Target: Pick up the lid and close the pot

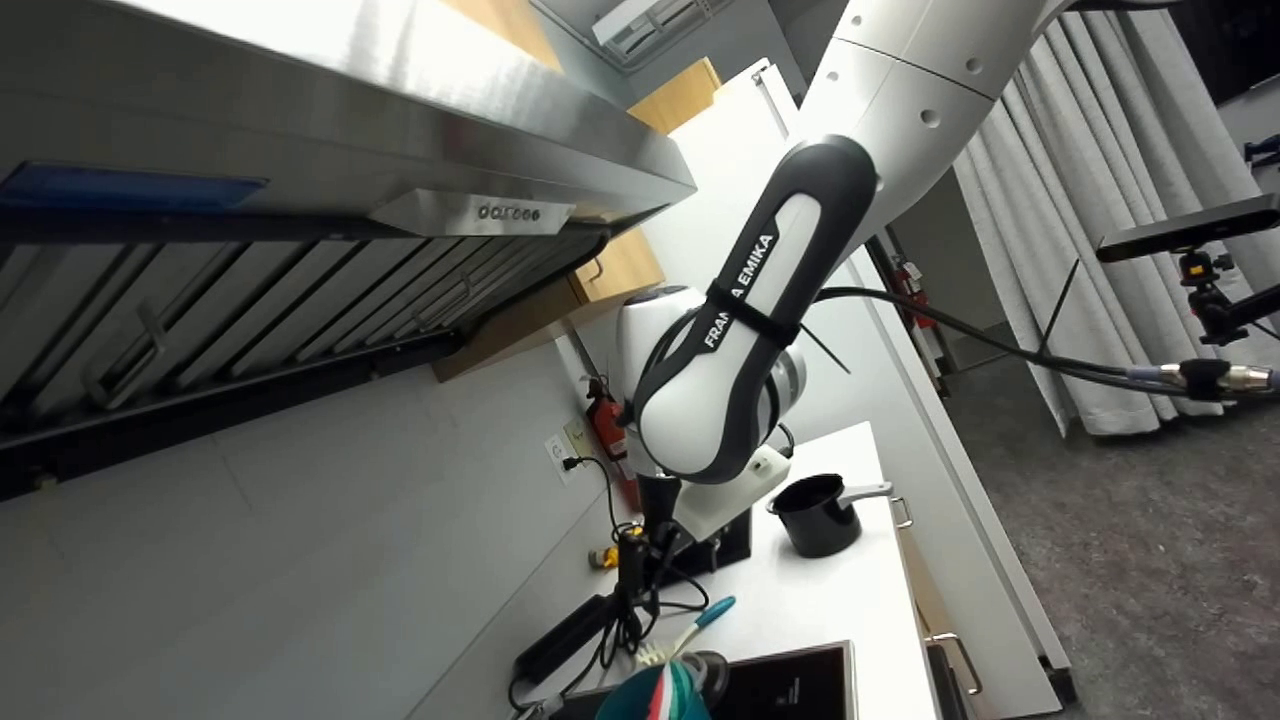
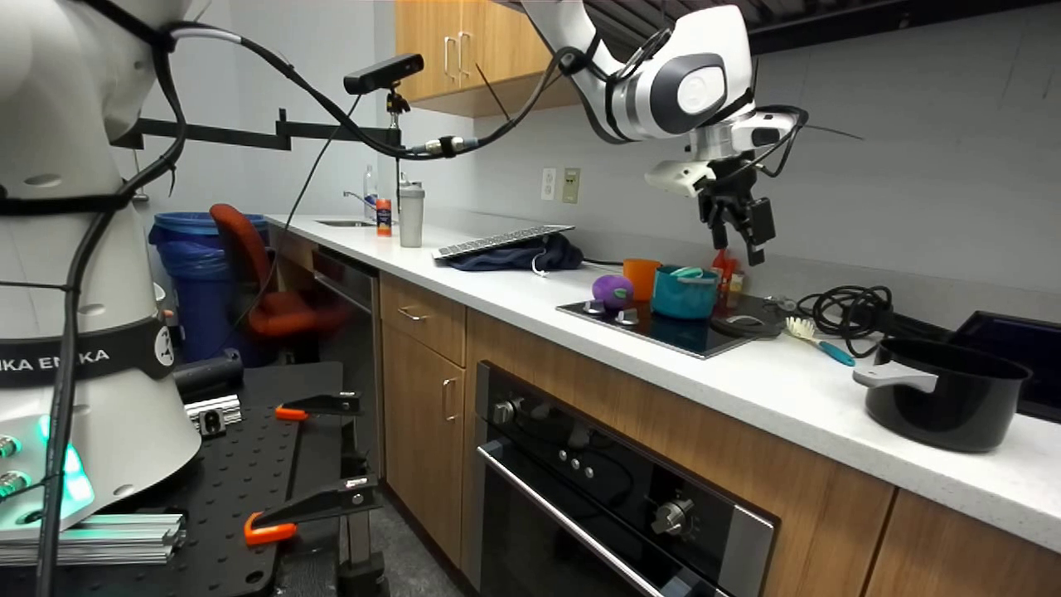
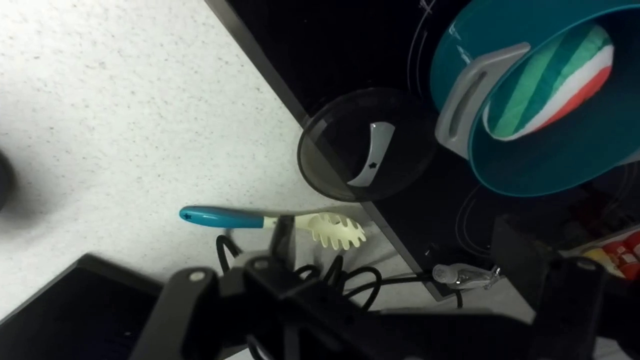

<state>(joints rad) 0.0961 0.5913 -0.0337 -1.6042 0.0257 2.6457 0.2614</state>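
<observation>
The translucent lid (image 3: 355, 145) lies near the middle of the wrist view, across the edge of the cooktop (image 3: 345, 40); it will likely handle as light, stiff and slick, and might chip if it is glass, so its curved grey handle (image 3: 377, 155) looks the safest hold. Well above it, the gripper (image 3: 397, 245) stands wide apart with nothing in its grasp, and should close left to right in that view, across the handle. The black saucepan (image 2: 937, 414) sits uncovered at the right of an exterior view.
</observation>
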